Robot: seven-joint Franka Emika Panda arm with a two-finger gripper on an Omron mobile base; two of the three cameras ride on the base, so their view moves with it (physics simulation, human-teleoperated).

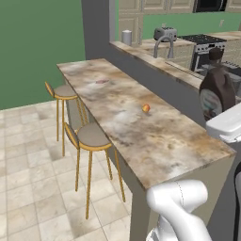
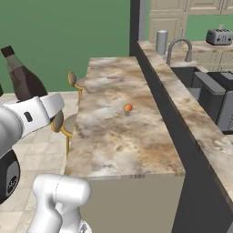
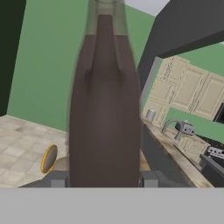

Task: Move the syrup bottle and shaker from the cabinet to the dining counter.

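Observation:
My gripper (image 3: 104, 180) is shut on the syrup bottle (image 3: 105, 109), a dark brown bottle with a narrow neck. One fingertip shows on each side of its base. The bottle (image 1: 216, 89) hangs in the air close to the base, above the level of the dining counter (image 1: 141, 136) and near its near end. From the other side the bottle (image 2: 22, 77) leans slightly, with its dark cap up, above my white hand. The dining counter (image 2: 118, 141) stretches away with its tan marbled top and grey raised back wall. The shaker is out of view.
A small orange ball (image 1: 146, 108) lies mid-counter. Two gold-legged stools (image 1: 89, 136) stand along the counter's left side. Behind the raised wall are a faucet (image 2: 178, 45), a sink (image 2: 200, 86), a grey canister (image 1: 126, 36), a toaster (image 1: 165, 33) and beige panelled cabinets (image 2: 170, 20).

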